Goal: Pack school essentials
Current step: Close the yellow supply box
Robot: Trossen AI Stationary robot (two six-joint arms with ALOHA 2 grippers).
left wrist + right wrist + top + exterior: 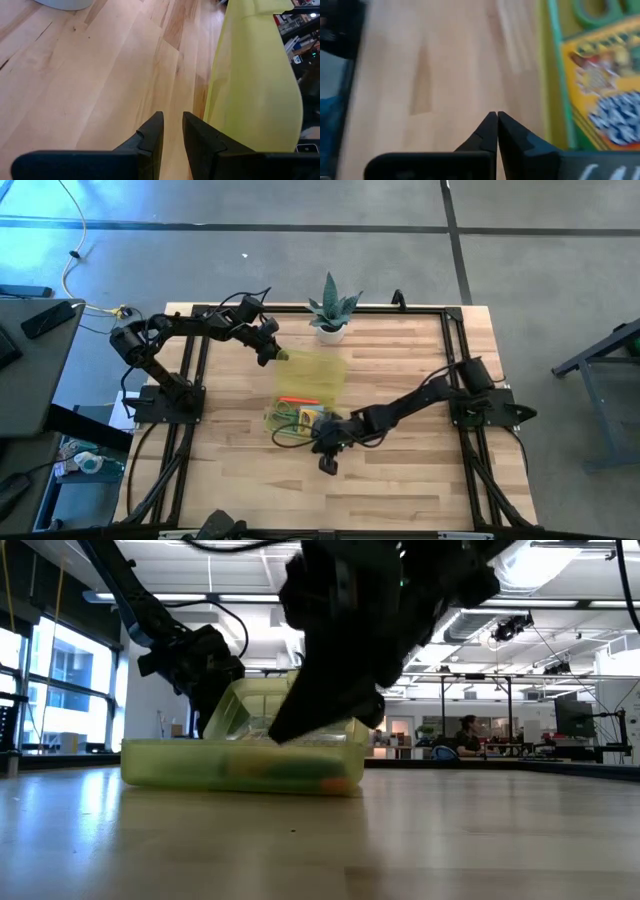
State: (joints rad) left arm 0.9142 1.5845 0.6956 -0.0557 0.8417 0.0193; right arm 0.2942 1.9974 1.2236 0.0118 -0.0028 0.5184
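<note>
While its fingers are pressed together on nothing, the right gripper (327, 463) hangs low of centre, beside the crayon box (605, 85) in the yellow-green case (305, 395). Near the case's raised lid, the left gripper (268, 352) is slightly parted, empty. Upper centre stands a plant (331, 308).

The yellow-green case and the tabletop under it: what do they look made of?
The translucent yellow-green case looks like thin glossy plastic: orange and green contents show through its wall, and its raised lid lets light through. The tabletop looks like pale wood planks with a smooth, faintly satin finish; grain lines and plank seams are visible.
</note>
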